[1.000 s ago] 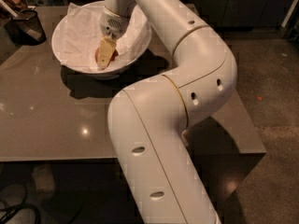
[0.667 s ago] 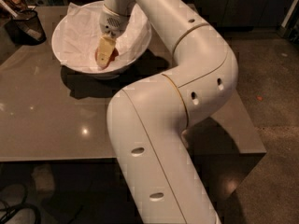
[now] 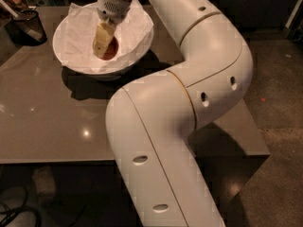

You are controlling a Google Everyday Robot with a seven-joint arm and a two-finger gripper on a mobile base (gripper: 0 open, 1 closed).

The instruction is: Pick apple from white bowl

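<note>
The white bowl (image 3: 138, 45) stands at the back left of the table, lined with crumpled white paper (image 3: 78, 30). The small red-orange apple (image 3: 112, 50) lies in the bowl's middle, only partly showing. My gripper (image 3: 103, 42) reaches down into the bowl from above and is right against the apple's left side, covering part of it. My thick white arm (image 3: 189, 79) runs from the lower middle up and over the table to the bowl.
A small black mesh cup (image 3: 27, 26) with items in it stands at the far left, beside the bowl. The brown table (image 3: 52, 122) ends at its front edge and right corner. The dark floor (image 3: 277, 84) lies to the right.
The gripper has risen slightly inside the bowl. The red apple now shows beside it, where before it was mostly hidden.
</note>
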